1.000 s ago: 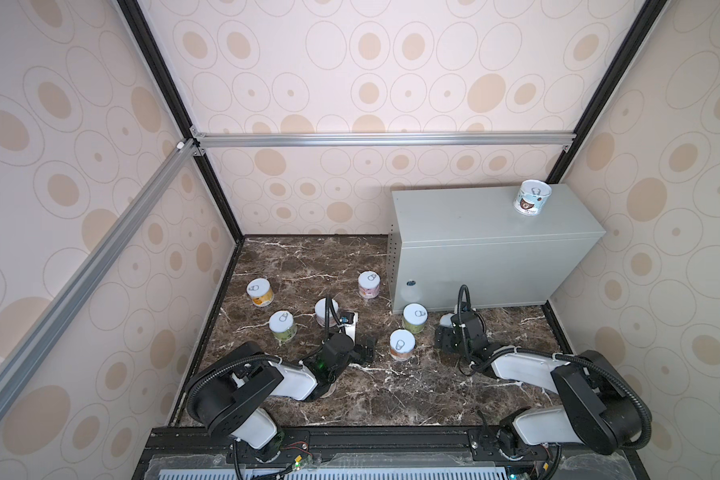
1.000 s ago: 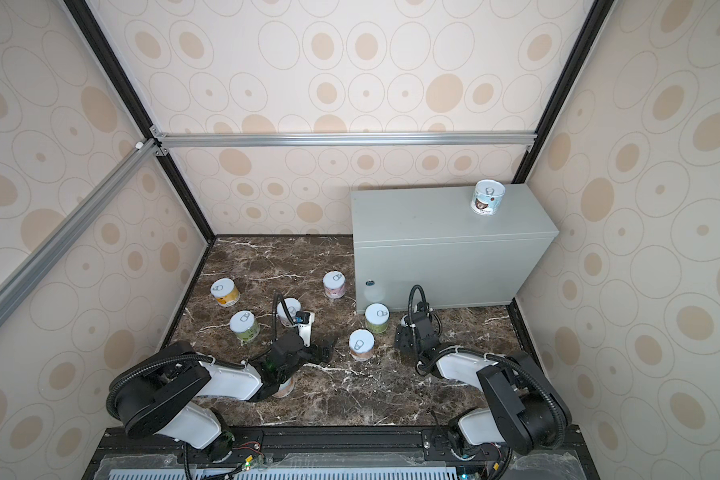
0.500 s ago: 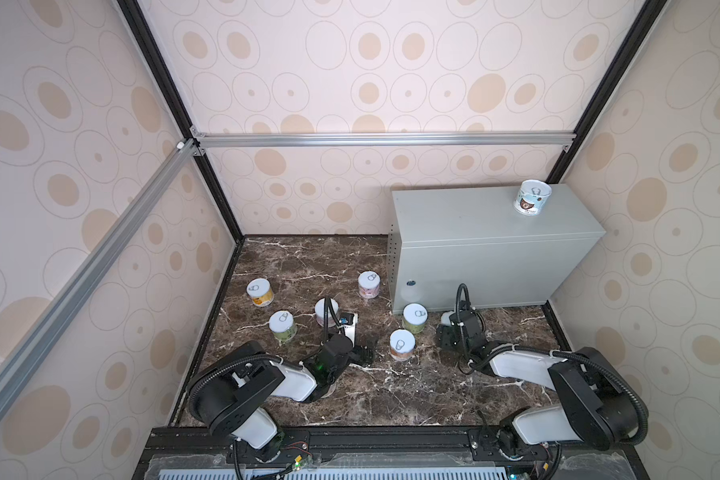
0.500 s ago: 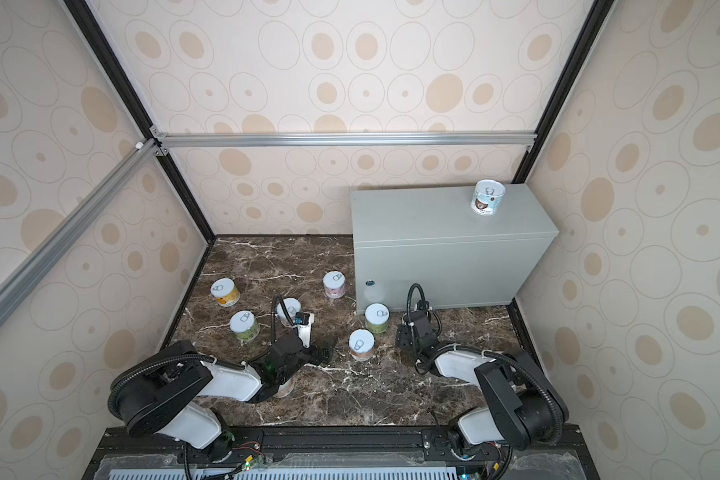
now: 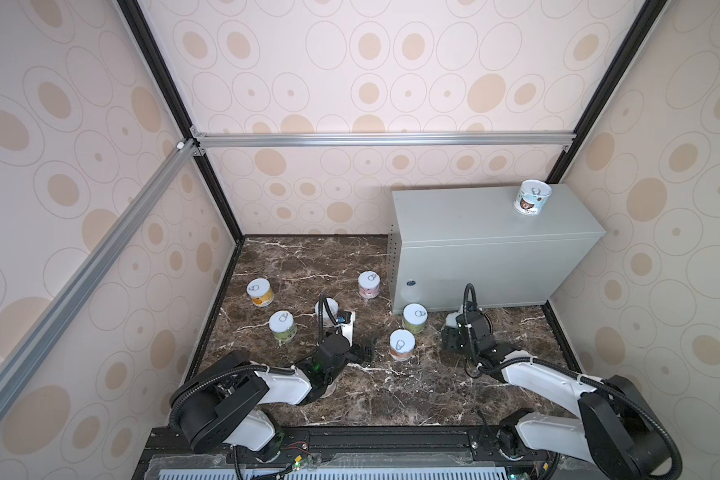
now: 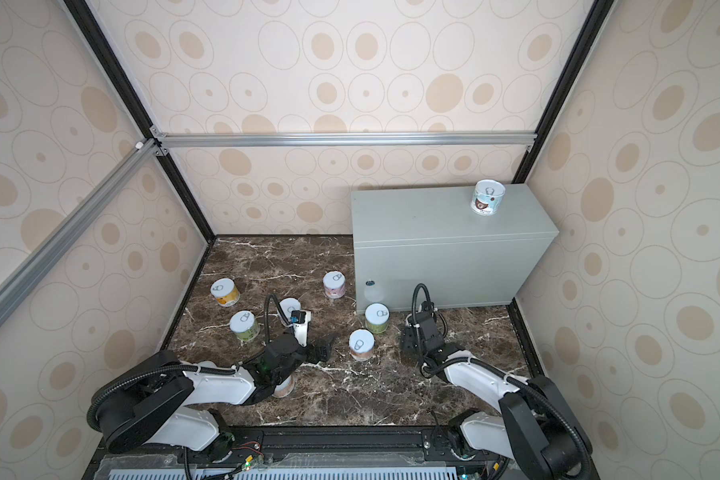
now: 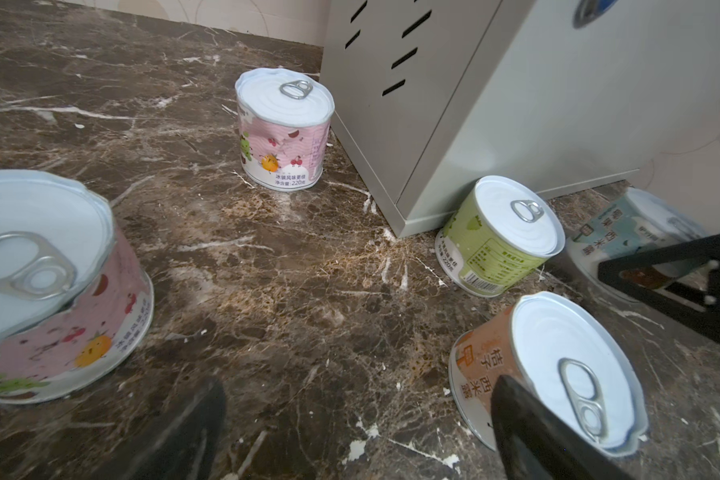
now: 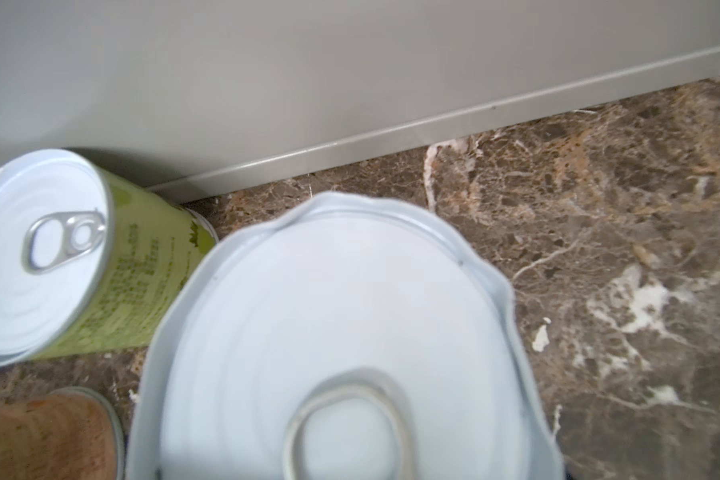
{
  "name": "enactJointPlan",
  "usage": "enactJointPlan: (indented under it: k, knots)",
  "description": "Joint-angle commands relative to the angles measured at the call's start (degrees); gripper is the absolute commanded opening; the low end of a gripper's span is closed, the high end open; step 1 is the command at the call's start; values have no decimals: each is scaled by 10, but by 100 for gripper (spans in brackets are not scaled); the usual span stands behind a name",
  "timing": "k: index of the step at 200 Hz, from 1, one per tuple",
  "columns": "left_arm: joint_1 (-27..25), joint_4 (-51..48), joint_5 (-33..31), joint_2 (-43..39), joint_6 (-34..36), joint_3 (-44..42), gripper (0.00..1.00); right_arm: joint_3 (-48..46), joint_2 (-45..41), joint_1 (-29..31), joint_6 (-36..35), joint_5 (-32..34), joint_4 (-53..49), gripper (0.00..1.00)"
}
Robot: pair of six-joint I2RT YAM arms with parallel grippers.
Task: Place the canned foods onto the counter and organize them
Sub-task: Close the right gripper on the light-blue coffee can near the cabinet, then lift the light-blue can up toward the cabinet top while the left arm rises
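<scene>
Orange can (image 5: 402,345) on marble floor (image 5: 391,399), just beside L gripper (image 5: 366,352), jaws wide open. R gripper (image 5: 453,338) over light-blue can (image 8: 350,332); I can't tell if gripped. Farther back, lone can (image 5: 532,198) upright on counter (image 5: 474,220), far-right corner.

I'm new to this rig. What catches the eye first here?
A lone tin stands at the back right corner of the grey counter. Other tins dot the marble floor, and the right hand sits low over a dented tin by the counter's foot.
</scene>
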Motion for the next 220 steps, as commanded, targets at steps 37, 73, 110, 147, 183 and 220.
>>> enactJointPlan:
  k: [37, 73, 110, 147, 183, 220]
  knots:
    - [-8, -84, -16, -62, -9, 25, 99, 54, -101, 5, -9, 0, -127, 60]
    - [-9, -128, -8, -83, -3, 46, 99, 96, -153, 6, -16, -7, -212, 60]
    - [-10, -185, -1, -106, 15, 85, 99, 153, -182, 6, -28, -3, -287, 60]
    - [-9, -214, 2, -137, 30, 122, 99, 237, -174, 5, -33, 0, -365, 59]
    - [-9, -249, -3, -149, 48, 178, 99, 322, -158, 5, -46, -5, -422, 59]
    - [-9, -271, 0, -148, 76, 236, 99, 419, -119, 3, -64, -4, -475, 59]
